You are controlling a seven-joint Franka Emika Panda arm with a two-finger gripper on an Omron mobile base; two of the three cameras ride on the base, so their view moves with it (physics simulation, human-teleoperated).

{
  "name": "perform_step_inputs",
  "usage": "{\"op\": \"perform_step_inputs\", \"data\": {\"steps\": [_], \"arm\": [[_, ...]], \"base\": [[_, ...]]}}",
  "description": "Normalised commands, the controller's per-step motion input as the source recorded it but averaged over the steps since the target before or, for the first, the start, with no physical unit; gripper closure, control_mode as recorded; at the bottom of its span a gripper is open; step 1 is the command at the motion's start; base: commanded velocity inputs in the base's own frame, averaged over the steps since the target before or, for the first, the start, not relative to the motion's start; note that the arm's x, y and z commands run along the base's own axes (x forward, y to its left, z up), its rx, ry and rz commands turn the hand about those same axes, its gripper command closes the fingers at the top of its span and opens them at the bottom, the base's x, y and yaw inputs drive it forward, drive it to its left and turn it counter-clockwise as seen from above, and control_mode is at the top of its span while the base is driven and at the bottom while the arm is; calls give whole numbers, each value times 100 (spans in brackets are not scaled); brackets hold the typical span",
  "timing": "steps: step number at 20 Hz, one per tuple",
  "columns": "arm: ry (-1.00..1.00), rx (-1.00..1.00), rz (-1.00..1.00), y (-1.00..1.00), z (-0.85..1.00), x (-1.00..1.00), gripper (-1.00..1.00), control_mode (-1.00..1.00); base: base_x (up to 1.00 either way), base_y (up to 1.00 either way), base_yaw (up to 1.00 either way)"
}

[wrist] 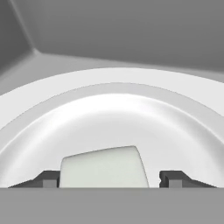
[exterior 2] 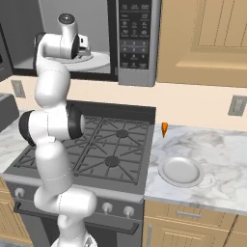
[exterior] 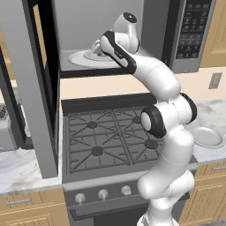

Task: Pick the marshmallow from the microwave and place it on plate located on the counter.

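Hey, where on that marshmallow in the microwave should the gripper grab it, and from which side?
Probably across its two short side faces, coming straight along the hand's present line. In the hand view the marshmallow is a blocky lump lying flat on a plate on the turntable disc, and the gripper already has a fingertip at each side. The gripper looks open, with a gap showing only on the right side. The microwave door stands open.

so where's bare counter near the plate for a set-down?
The marbled counter is bare right of and behind the plate, toward the wall outlet. A small orange item stands at the stove edge. Inside the microwave it is crowded: the end effector straddles the marshmallow.
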Motion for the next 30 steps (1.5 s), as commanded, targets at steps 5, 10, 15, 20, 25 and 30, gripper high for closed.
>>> {"op": "perform_step_inputs", "data": {"steps": [5,10,15,20,25,30], "arm": [[0,0,0,0,0,0,100,-100],[-5,0,0,-3,0,-21,100,-100],[-27,0,-1,-5,0,-83,100,-100],[-38,5,-4,-2,-18,-80,100,-100],[-21,12,-12,-43,6,-98,100,-100],[3,0,-24,-51,70,-100,100,-100]], "base": [[0,0,0],[0,0,0],[0,0,0],[0,0,0],[0,0,0],[0,0,0]]}}
